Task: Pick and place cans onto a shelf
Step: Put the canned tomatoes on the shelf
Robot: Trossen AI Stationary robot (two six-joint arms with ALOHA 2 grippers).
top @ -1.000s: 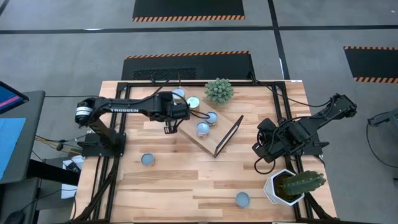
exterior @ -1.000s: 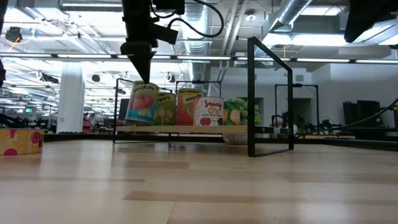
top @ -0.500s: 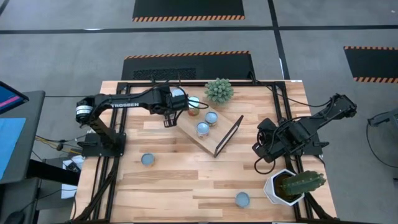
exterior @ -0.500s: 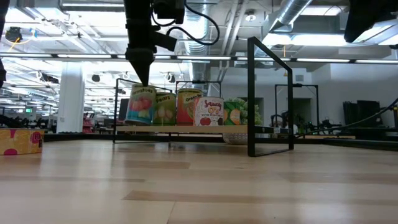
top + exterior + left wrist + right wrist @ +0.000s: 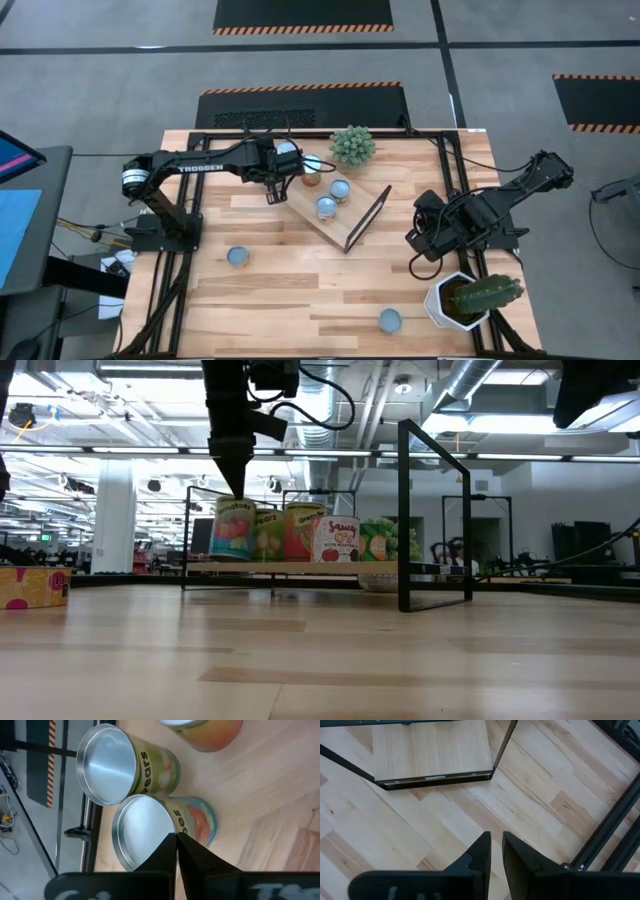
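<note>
The left gripper (image 5: 176,851), fingers pressed together, holds by its rim the silver-topped tomato-label can (image 5: 165,827) at the far end of the light wooden shelf (image 5: 325,225), touching the pears can (image 5: 127,770); nudge gently, lest neighbours topple. The right gripper (image 5: 496,851), narrowly parted and empty, waits over the plank desk (image 5: 300,290); two pale-topped cans (image 5: 238,257) remain loose; a green succulent (image 5: 352,146) crowds the shelf.

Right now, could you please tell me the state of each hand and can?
left hand: shut, holding tomato can by its rim
tomato can: upright on shelf, beside pears can
pears can: upright on shelf
right hand: slightly open, empty, above tabletop
left loose can: upright on tabletop
right loose can: upright on tabletop
</note>
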